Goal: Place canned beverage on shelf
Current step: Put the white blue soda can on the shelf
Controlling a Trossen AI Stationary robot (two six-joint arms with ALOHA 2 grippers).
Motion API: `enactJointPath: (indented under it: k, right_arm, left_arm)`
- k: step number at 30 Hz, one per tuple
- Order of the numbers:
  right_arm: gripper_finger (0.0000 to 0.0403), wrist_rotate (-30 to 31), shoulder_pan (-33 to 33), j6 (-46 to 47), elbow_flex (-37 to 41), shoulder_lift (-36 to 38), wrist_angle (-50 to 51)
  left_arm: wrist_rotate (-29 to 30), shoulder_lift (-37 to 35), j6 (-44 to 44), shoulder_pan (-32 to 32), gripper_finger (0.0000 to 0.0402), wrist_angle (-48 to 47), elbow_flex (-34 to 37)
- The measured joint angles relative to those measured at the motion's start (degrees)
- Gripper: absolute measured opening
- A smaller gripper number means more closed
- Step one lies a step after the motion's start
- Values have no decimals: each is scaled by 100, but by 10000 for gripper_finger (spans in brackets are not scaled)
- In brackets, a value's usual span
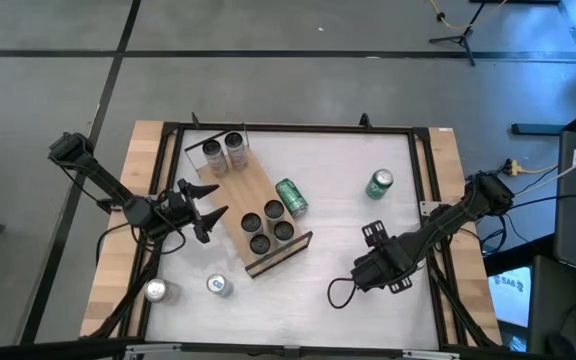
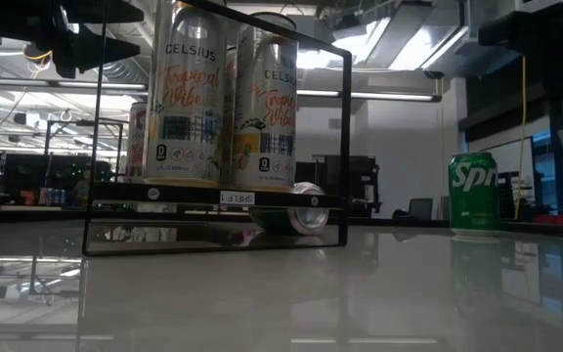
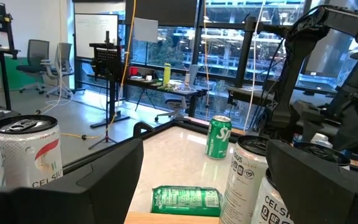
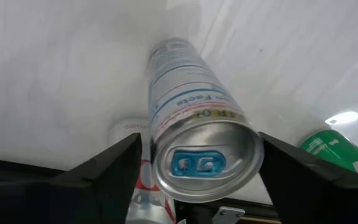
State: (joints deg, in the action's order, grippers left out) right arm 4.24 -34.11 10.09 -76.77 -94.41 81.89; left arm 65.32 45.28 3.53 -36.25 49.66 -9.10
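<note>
Your right gripper [image 4: 199,148] is the one at work, low over the near right part of the tabletop [image 1: 338,160]. Its jaws stand on either side of a silver can [image 4: 191,106], whose opening end faces the wrist camera. The jaws sit very near the can's sides, but you cannot tell whether they are pinching it yet, so treat the grip as unproven. Let them settle square on the can's body, not on its rim, and lift only once it stops shifting between them.

The can's long axis lies along the gripper's line of sight, so you probably don't need to turn the wrist to stand the can up before setting it down.

The shelf [image 1: 236,190] lies on a slant at the middle left of the tabletop. It has 2 cans [image 1: 223,150] at its far end and 4 dark-topped cans [image 1: 268,226] at its near end, with bare wood between them. That middle stretch looks like your best target.

A green can [image 1: 291,197] lies on its side just beside the shelf's right edge, so bring your can in from above rather than sweeping across. The left gripper [image 1: 211,203] hangs at the shelf's left edge with its jaws spread and nothing in them, so give it room. An upright green can [image 1: 379,183] stands well off to the right.
</note>
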Motion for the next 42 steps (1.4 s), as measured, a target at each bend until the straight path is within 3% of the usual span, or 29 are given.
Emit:
enactJointPath:
  k: [9,16,27,33,42]
  right_arm:
    - [227,-33,0,114,-4,7,11]
    - [245,-455,273,1141,-4,7,-34]
    - [242,-1288,1406,3082,-11,11,-194]
    - [241,-1224,1849,3380,-111,5,-456]
    - [244,-872,1946,4007,-260,-9,-428]
  left_arm:
    - [0,-1,0,0,332,0,0]
    - [-2,0,0,0,332,-2,0]
    - [-2,-2,-2,2,332,0,0]
    - [-3,0,-3,1,332,1,0]
    - [-4,0,2,2,332,-1,0]
